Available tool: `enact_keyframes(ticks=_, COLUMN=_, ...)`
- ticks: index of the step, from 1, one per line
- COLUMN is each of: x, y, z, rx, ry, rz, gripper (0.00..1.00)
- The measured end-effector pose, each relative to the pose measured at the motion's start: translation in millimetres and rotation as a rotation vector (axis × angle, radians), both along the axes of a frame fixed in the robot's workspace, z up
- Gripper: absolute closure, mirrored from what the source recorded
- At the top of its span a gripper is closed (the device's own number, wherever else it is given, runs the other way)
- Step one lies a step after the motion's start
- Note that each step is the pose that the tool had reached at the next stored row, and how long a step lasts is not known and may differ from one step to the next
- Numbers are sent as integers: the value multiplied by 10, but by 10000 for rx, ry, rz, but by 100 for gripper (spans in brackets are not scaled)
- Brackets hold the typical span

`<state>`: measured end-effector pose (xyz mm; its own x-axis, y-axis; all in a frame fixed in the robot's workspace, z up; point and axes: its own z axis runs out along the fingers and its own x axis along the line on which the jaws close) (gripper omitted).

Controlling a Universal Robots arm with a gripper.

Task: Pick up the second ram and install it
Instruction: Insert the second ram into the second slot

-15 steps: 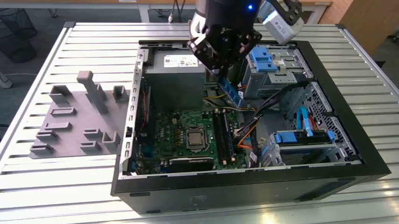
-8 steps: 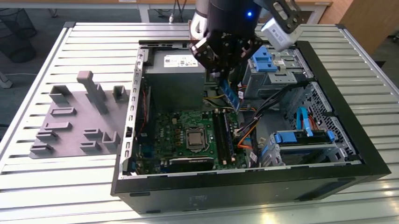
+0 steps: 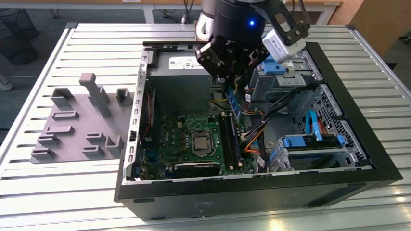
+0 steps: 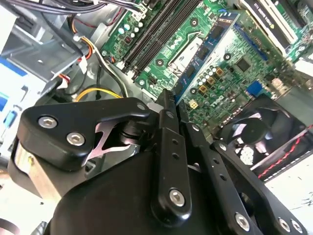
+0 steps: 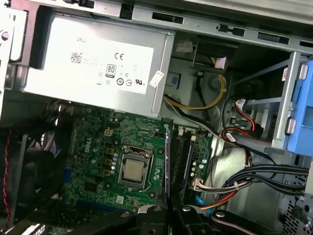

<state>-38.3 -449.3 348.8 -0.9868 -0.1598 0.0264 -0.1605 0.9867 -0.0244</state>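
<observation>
On the exterior view's left, well apart from the jaws, a grey fixture plate (image 3: 77,130) with upright blocks lies on the slatted metal table (image 3: 38,183). Next to it stands the open black computer case (image 3: 257,192), and over its rear half hangs the black gripper (image 3: 230,79), pointing down into the case.

The jaws are narrow, closed on the top edge of the second ram (image 3: 236,102), a thin blue stick that hangs edge-on straight below the fingertips, above the motherboard and not yet seated. In the second wrist view the gripper (image 4: 168,98) shows its fingers (image 4: 168,147) pinched together on the blue board of the second ram (image 4: 208,54), which runs away from them toward the green board. In the first wrist view the gripper (image 5: 167,208) holds the second ram (image 5: 167,161) as a thin vertical edge.

Directly beneath the jaws lies the green motherboard (image 3: 180,139), with the silver processor in its socket (image 3: 201,143) to the exterior view's left of the hanging stick and the long black memory slots (image 3: 230,139) just below its lower end. In the first wrist view the memory slots (image 5: 185,156) lie just beside the stick's edge. To the exterior view's left of the jaws sits the grey power supply (image 3: 176,65). To the exterior view's right of the jaws run bundled cables (image 3: 257,130), then the light-blue drive brackets (image 3: 308,142) in the metal bay.
</observation>
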Motion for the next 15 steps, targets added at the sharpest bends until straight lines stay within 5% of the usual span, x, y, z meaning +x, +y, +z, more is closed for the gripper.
enact_keyframes(ticks=15, x=98, y=1, z=-209, rx=0, ry=0, rz=-1033, gripper=86)
